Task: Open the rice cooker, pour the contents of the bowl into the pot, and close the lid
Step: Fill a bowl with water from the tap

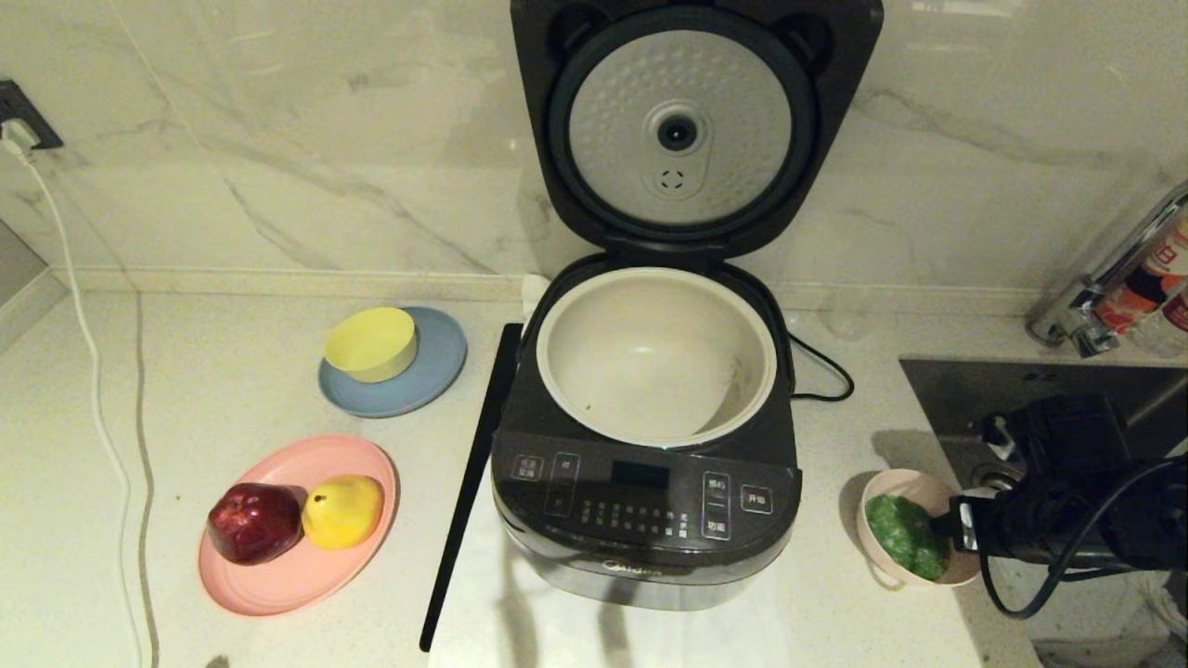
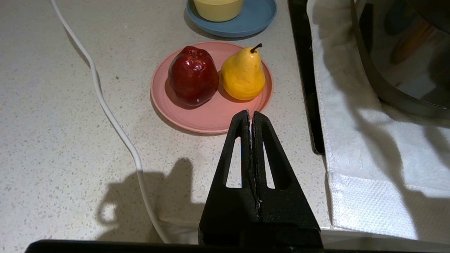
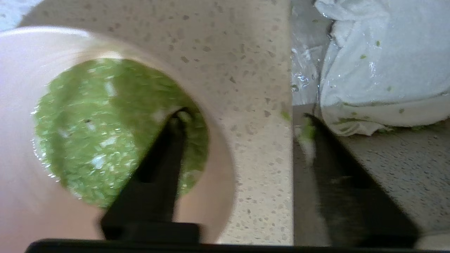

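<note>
1. Around the near wall of the pale pink shallow bowl (image 3: 21, 147), the right gripper (image 3: 239, 123) stands wide apart, one finger (image 3: 158, 165) inside over the bright green chopped contents (image 3: 91, 133), the other outside above the sink.
2. Well to that gripper's left sits the dark grey rice cooker (image 1: 640, 501), lid (image 1: 691, 121) raised, cream-white pot (image 1: 656, 353) exposed.
3. The left gripper (image 2: 252, 114) hangs pressed closed before a pink plate (image 2: 211, 116).
</note>
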{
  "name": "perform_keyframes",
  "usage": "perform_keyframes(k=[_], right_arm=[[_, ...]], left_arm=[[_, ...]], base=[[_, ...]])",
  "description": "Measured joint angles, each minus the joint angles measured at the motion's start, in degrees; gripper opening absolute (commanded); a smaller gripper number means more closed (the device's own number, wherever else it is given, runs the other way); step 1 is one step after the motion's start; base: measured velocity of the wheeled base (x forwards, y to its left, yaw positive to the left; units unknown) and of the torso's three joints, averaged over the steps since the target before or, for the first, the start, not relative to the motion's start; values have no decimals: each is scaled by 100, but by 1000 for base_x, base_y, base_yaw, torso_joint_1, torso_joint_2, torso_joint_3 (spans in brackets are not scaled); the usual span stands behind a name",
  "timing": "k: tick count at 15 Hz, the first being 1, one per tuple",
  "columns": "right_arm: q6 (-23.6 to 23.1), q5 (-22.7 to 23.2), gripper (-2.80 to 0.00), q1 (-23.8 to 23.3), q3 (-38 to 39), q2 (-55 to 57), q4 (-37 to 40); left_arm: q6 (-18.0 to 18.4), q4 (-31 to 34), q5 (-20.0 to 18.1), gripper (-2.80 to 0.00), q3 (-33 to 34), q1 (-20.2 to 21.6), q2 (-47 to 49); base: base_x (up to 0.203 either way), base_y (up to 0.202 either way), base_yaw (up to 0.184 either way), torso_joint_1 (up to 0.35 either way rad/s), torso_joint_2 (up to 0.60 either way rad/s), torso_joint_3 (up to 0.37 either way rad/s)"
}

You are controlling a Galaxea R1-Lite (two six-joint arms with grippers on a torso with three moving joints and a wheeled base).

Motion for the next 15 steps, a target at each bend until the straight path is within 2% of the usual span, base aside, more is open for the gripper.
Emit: perform_keyframes(k=[3, 6, 11, 15], right_arm=[[32, 1, -280, 2, 28, 33, -50], [363, 72, -280, 9, 15, 44, -47], [368, 77, -280, -2, -5, -101, -18], [345, 325, -280, -404, -51, -413, 72]], left_arm=[[2, 0, -2, -280, 0, 0, 0], [2, 2, 0, -280, 0, 2, 0], [2, 2, -2, -280, 0, 0, 0], [2, -2, -2, -280, 0, 0, 0]], base=[[0, 0, 0, 0, 0, 0], [0, 0, 0, 0, 0, 0], [0, 0, 0, 0, 0, 0], [0, 0, 0, 0, 0, 0]])
